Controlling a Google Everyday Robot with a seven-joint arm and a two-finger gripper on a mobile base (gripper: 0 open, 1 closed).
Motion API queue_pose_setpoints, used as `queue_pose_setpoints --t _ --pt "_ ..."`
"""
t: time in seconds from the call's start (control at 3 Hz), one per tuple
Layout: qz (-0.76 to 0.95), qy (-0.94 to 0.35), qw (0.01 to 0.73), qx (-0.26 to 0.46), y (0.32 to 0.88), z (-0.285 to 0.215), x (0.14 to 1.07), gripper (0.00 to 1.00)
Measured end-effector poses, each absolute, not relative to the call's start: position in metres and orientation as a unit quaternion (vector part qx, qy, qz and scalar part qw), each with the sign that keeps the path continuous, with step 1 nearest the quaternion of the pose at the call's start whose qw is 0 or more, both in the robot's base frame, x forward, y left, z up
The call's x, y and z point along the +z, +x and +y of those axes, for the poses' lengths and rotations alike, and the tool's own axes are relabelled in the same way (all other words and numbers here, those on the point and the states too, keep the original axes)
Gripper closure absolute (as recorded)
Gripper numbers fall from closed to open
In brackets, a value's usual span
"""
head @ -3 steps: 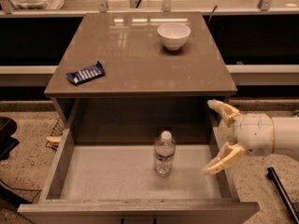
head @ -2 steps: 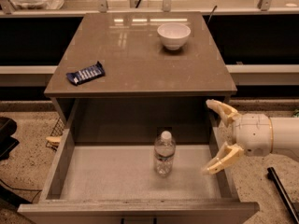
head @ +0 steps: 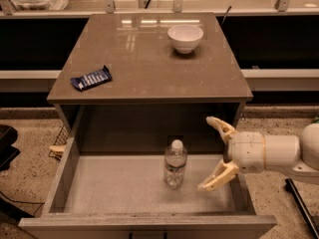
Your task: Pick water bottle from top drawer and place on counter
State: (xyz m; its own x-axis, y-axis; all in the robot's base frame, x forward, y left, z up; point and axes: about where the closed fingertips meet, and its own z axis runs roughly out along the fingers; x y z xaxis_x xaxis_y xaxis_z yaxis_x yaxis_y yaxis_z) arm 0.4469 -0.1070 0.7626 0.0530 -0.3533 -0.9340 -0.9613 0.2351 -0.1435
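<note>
The water bottle (head: 175,164), clear with a white cap, stands upright on the pale floor of the open top drawer (head: 114,188), a little right of its middle. My gripper (head: 212,153) is open, its two cream fingers spread wide, pointing left over the drawer's right side, just right of the bottle and apart from it. The brown-grey counter (head: 144,63) forms the cabinet top behind the drawer.
A white bowl (head: 185,37) sits at the counter's back right. A dark blue snack bar (head: 91,78) lies at its left front. The drawer's thick right wall (head: 242,193) lies under my arm. A shelf rail runs along the back.
My gripper has shifted slightly left toward the bottle. The bottle has not moved.
</note>
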Motion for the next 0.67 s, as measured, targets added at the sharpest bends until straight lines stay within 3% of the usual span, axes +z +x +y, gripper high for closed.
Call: queue_pose_setpoints --t 0.67 --pt "0.589 -0.523 0.501 0.359 0.465 -0.076 0.698 0.00"
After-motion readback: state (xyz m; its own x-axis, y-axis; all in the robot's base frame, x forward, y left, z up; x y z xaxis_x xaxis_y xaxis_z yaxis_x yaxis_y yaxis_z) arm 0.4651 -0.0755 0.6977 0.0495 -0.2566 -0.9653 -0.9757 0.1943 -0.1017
